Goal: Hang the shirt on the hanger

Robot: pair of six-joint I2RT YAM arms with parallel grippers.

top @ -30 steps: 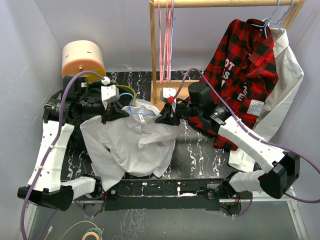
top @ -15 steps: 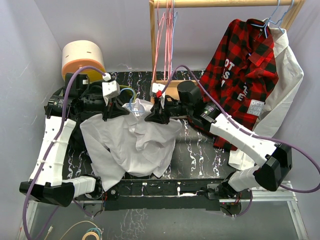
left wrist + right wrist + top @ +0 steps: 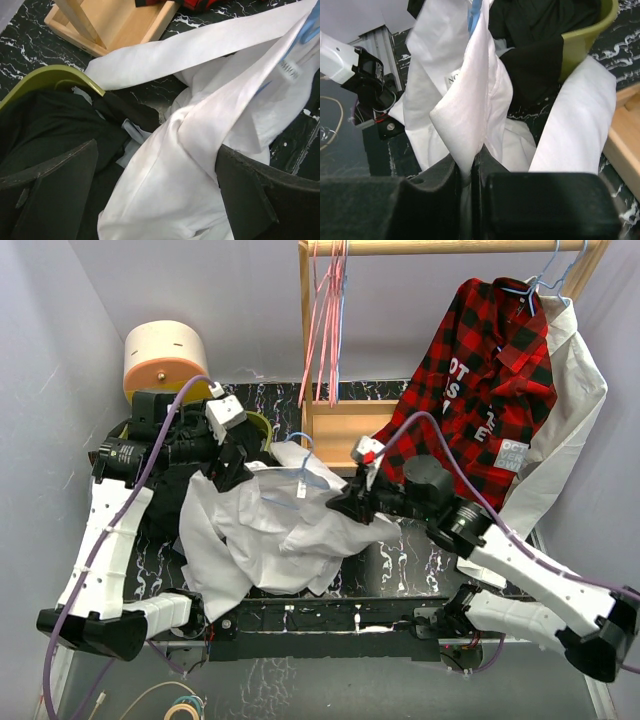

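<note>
1. Shirt (image 3: pixel 280 540) position: it hangs from the right gripper, held up off the table (image 3: pixel 400 550), just beside the green bin (image 3: pixel 55 76), on the side toward the arm bases.
2. Hanger (image 3: pixel 475 11): the light blue wire shows at the collar, near the bin. Cloth hides whether either shoulder is seated on it.
3. Left gripper (image 3: pixel 155 185): the jaws stand wide apart beside the bin. Cloth lies loose between them and nothing is clamped.
4. Right gripper (image 3: pixel 470 175): it is closed on a raised fold of the shirt, on the shirt's side away from the bin.
5. Handling, as a judgement:
   - The cloth looks thin, light and limp, so it will sag and may slide off the smooth wire.
   - Take hold at the collar or a shoulder seam, where the doubled layers give the firmest purchase.
   - Avoid the loose body fabric.
</note>
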